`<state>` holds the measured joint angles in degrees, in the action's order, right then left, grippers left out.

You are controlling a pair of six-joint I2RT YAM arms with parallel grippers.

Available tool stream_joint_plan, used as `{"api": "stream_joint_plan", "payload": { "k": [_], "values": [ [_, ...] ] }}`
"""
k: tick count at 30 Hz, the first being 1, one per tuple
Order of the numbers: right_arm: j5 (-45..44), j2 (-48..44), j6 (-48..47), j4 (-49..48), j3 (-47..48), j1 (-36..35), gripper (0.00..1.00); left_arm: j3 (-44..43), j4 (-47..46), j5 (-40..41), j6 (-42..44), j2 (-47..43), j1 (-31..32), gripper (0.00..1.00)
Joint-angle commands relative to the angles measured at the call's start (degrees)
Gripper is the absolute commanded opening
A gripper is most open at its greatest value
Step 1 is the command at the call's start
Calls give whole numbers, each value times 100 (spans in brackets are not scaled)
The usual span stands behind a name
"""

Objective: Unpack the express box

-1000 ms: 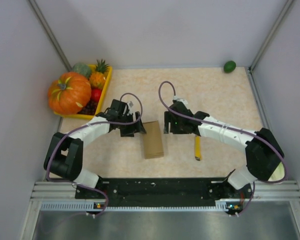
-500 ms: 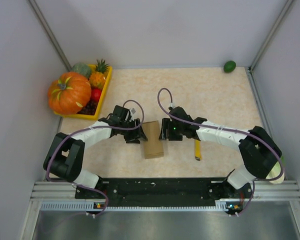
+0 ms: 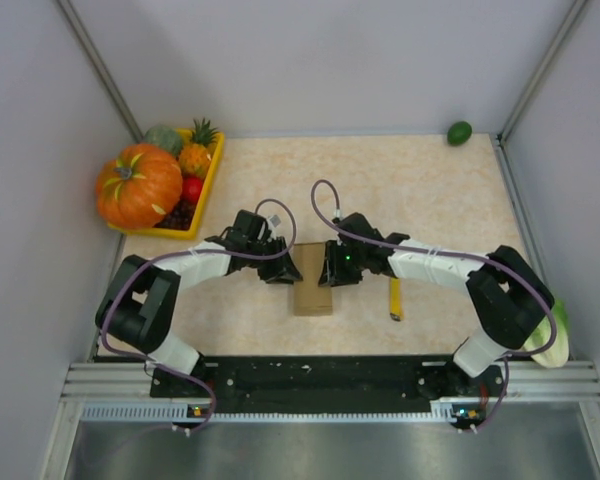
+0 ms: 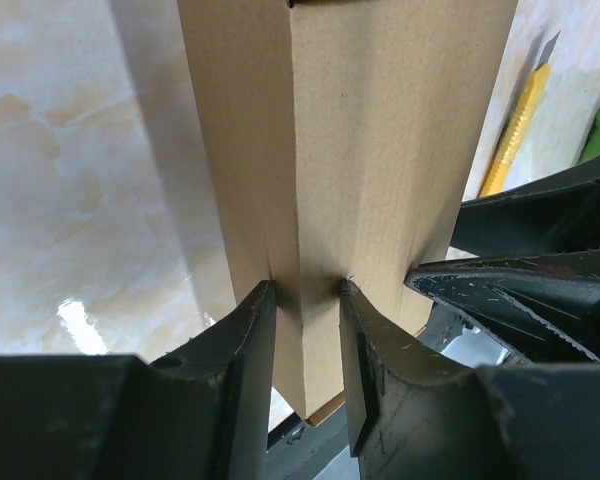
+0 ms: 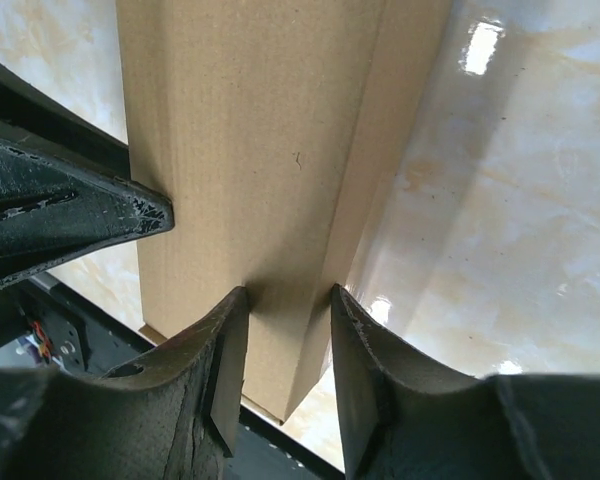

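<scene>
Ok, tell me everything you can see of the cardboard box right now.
The box is plain brown corrugated cardboard, oblong and unmarked, with no flap standing open in any view. It is at mid-table between the two arms, its long side running toward their bases. The left claw pinches one long corner edge, and the right claw pinches one on the other side. Whether it rests on the table cannot be told.

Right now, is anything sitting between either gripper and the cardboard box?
Nothing visible. The left gripper and the right gripper each clamp an edge of the express box, from opposite sides. The yellow utility knife lies apart, on the right arm's side.
</scene>
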<state>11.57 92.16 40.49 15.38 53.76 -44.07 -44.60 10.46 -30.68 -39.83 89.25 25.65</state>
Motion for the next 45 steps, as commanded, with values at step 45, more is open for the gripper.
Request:
{"api": "stream_joint_plan", "payload": {
  "k": [45],
  "values": [
    [82, 143, -841, 317, 1444, -558, 36, 83, 202, 1318, -24, -347, 300, 41]
  ]
}}
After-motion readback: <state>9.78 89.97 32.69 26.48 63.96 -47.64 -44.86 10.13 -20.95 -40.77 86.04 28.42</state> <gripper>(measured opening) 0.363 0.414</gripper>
